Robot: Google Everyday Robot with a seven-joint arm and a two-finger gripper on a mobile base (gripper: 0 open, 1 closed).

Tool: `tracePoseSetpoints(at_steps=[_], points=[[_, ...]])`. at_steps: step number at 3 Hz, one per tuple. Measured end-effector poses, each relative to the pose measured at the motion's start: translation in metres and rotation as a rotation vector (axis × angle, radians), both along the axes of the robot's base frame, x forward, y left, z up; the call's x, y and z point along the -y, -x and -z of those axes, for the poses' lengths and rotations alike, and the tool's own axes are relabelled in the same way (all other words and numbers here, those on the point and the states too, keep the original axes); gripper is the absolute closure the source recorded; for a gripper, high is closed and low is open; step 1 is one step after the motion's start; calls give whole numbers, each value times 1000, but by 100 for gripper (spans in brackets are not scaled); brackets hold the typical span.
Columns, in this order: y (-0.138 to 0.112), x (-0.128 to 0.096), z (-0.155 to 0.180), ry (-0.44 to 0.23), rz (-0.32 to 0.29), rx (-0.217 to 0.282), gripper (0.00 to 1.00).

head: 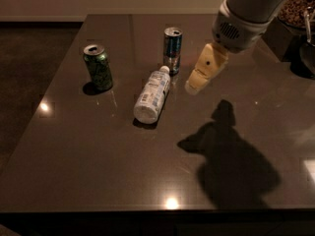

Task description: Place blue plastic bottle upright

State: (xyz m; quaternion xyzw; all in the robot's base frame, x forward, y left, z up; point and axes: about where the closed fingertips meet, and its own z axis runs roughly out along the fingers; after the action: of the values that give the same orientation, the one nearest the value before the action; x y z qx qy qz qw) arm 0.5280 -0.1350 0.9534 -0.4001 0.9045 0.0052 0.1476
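Bottle: blue plastic bottle [153, 95] lay on its side, centre frame.
Arm: gripper [193, 86] hovered right of it; its jaws were open.

Blue plastic bottle [152, 95]: clear body, white cap, white-and-blue label. Green can [98, 68]: green with dark mottling, silver top; slim can [172, 49]: blue and silver bands. Gripper [197, 85], just right of the bottle's cap, is pale cream-yellow under a white-grey wrist [238, 26]; table [98, 156] is glossy dark brown.
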Motion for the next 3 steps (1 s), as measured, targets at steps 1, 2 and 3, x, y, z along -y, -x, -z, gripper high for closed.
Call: tracePoseSetpoints(at_steps=[1,2,3], points=[[-8,-17,15,-8,78,-39,0],[-17,-32,25,-5,148,-56,0],[-31,-52,34,0,189,-76,0]])
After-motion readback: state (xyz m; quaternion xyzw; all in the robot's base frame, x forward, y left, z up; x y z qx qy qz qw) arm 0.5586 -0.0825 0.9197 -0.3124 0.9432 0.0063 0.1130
